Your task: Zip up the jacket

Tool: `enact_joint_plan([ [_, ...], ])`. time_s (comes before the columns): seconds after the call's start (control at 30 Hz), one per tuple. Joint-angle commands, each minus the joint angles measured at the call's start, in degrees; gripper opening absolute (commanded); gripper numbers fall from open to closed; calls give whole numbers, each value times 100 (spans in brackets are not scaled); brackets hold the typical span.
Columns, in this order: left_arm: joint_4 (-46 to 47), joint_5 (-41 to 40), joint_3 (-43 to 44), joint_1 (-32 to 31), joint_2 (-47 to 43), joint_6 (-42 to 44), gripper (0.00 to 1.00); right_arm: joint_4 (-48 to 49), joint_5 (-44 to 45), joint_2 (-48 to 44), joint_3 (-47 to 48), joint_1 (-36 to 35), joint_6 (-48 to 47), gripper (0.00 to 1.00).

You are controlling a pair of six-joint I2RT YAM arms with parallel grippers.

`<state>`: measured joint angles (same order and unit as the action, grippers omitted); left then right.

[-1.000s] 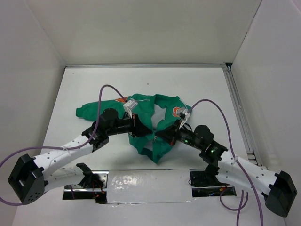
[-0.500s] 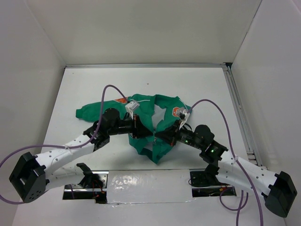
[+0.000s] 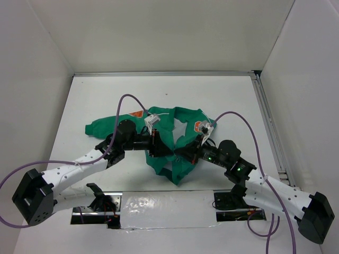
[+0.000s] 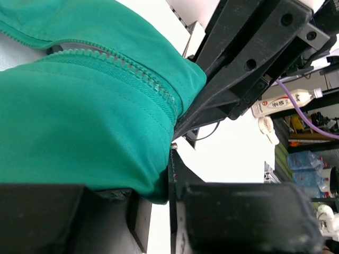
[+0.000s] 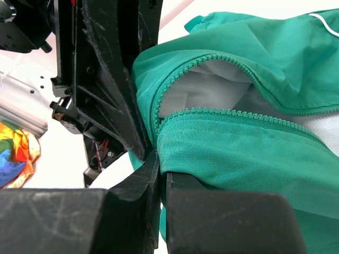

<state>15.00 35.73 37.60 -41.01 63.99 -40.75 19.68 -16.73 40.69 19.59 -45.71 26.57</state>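
The green jacket [image 3: 180, 168] lies crumpled mid-table, its front open, with an orange chest patch [image 3: 196, 126] and an orange shoulder patch [image 3: 136, 113]. My left gripper [image 3: 163, 150] and right gripper [image 3: 177, 153] meet tip to tip at the jacket's lower front. In the left wrist view the left gripper [image 4: 170, 159] is slightly open at the green jacket edge [image 4: 79, 121] beside a line of zipper teeth [image 4: 132, 71]. In the right wrist view the right gripper [image 5: 161, 169] is shut on the other front edge [image 5: 249, 153], below its zipper teeth [image 5: 228, 112]. White lining [image 5: 201, 87] shows in the gap. I see no zipper slider.
A shiny metal strip [image 3: 159, 203] runs along the near table edge between the arm bases. A metal rail [image 3: 269, 127] lines the right side. White walls close in the left, back and right. Purple cables [image 3: 119, 106] arch over both arms.
My left gripper has turned a little and begun to open. The right arm has hardly moved.
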Motion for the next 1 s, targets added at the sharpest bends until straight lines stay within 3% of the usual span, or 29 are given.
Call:
enact_joint_plan([
  [0.0, 214, 480, 265, -73, 17, 6, 29, 159, 205, -17, 334, 28, 42, 0],
  [0.17, 64, 409, 265, -73, -9, 59, 35, 71, 337, -105, 334, 36, 129, 0],
  [0.6, 2, 619, 335, -73, 184, 173, 36, -8, 372, 124, 475, 27, 270, 0],
  [0.97, -68, 479, 520, -91, 553, 129, 29, 123, 443, 36, 475, 28, 622, 0],
])
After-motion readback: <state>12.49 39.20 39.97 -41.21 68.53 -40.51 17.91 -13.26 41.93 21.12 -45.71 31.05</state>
